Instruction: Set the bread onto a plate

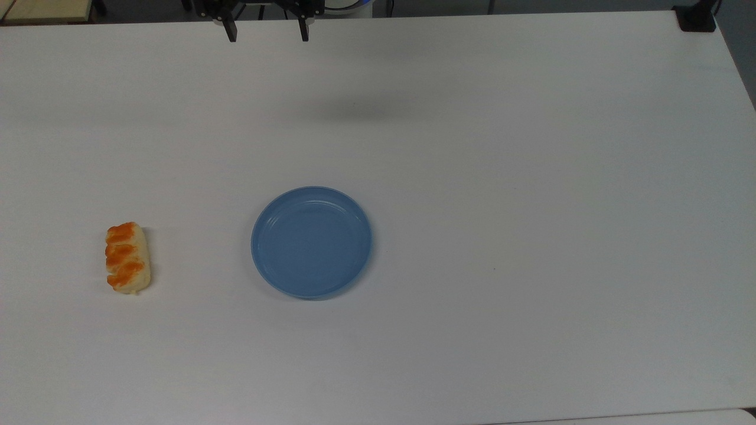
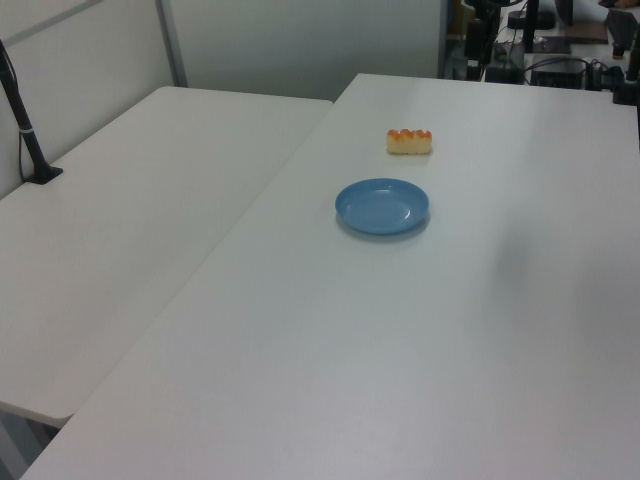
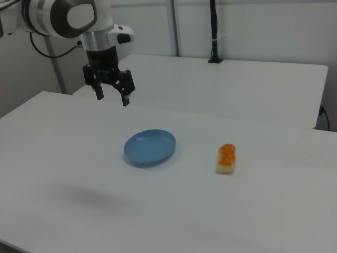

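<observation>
The small oblong cream bread with orange-brown glazed bumps (image 3: 227,158) is seen lying on the white table (image 3: 274,211), well apart from the black two-finger gripper (image 3: 111,97), which is held wide open high above the table, away from the round blue plastic plate (image 3: 150,147).

In my top view, the bread (image 1: 127,258) lies at left of frame, well apart from the plate (image 1: 311,241) near centre, both on the table (image 1: 531,177).

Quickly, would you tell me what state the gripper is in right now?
Gripper: open and holding nothing, raised above the table, away from the bread and the plate.
</observation>
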